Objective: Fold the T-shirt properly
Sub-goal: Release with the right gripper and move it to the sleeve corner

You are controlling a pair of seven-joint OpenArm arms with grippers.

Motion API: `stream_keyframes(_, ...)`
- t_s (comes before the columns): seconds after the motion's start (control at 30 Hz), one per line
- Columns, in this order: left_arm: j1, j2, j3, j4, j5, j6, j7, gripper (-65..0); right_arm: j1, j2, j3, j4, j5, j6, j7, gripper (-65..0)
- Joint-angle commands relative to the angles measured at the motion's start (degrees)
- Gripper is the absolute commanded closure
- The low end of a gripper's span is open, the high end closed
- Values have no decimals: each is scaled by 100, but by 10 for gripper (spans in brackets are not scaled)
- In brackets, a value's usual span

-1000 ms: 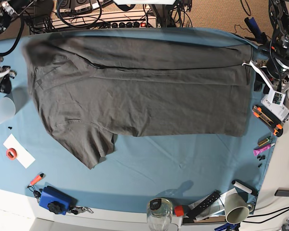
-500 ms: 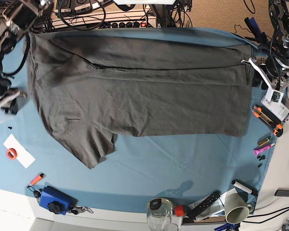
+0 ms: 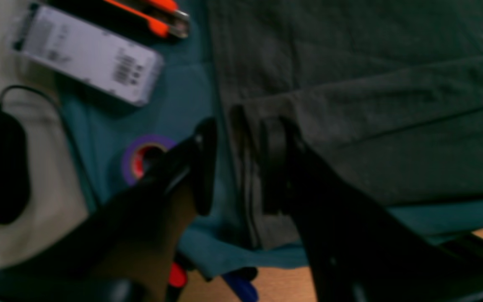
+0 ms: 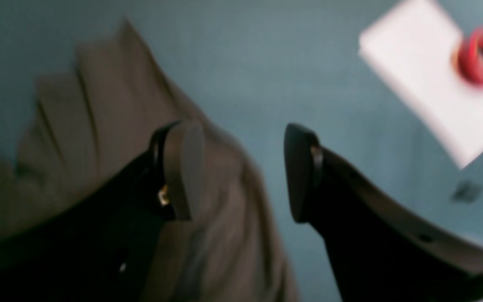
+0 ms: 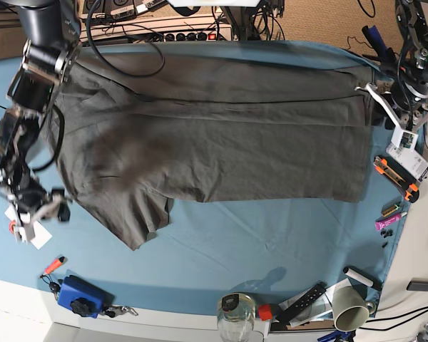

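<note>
Comparing with the earlier base pictures: the right gripper [image 5: 36, 214] has swung from the 10 o'clock corner of the table down to about 8 o'clock, and now hangs beside the white card with the red ring [image 5: 16, 228]. Its fingers [image 4: 183, 167] stand wide apart with nothing between them; one lies over the T-shirt's sleeve, the other over bare cloth. The shoulder end of the T-shirt [image 5: 214, 135], lifted and blurred before, has dropped back and lies crumpled.

Nearest, at 6 o'clock on the table edge, stand a glass jar [image 5: 237, 313] with a dark lid and a pale mug [image 5: 351, 308] lying on its side; contents of either cannot be told. A blue box [image 5: 78, 295] sits at 7 o'clock.

The blue cloth [image 5: 271, 242] covers the table. The T-shirt lies spread across its middle and far half, top edge folded over in a long band, one sleeve pointing to 7 o'clock.

At 2 o'clock the left gripper [image 3: 235, 163] has not shifted; its fingers [image 3: 275, 163] are part open and empty, well above the T-shirt's folded hem edge. A purple tape roll [image 3: 145, 155] lies just beside.

Farther off, cables and a power strip [image 5: 192, 34] line the 12 o'clock side.
</note>
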Motion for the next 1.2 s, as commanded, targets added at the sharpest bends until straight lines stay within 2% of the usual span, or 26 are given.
stream_keyframes(0.0,-17,-42,-48,87,-13,15,-101,-185,258,120,-98,13,-229,-160,186,-310)
stream_keyframes(0.07,-17,13,-48,87,-15,15,-101,-185,435,120,-341,-149,-780,-352,297,-310)
stream_keyframes(0.13,-17,44,-48,87,-15,15,-96,-185,595,122,-566,-463,-1049,-409,280,-310)
stream_keyframes(0.3,-17,44,-48,87,-13,15,-83,-185,793,120,-1023,-1606,-1071,-407,503,-310)
stream_keyframes(0.43,-17,44,-48,87,-11,15,-81,-185,772,92,-1108,-2245,-1073,-402,616,-310)
stream_keyframes(0.57,-20,44,-48,87,-13,17,-87,-185,750,92,-1110,-2417,-1062,-190,525,-304)
stream_keyframes(0.63,-17,44,-48,87,-13,15,-85,-185,767,92,-1110,-2415,-922,-98,258,-227)
stream_keyframes(0.73,-20,44,-48,87,-13,15,-96,-185,772,92,-1110,-2415,-518,-103,-197,-32)
stream_keyframes(0.77,-20,44,-48,87,-13,15,-103,-185,772,92,-1110,-2415,-444,-103,-334,0)
stream_keyframes(0.97,-20,44,-48,87,-13,15,-105,-185,769,133,-1108,-2337,-321,-105,-1104,0)
stream_keyframes(1.17,-20,44,-48,87,-13,15,-111,-185,656,365,-1075,-1613,809,-103,-1670,0)
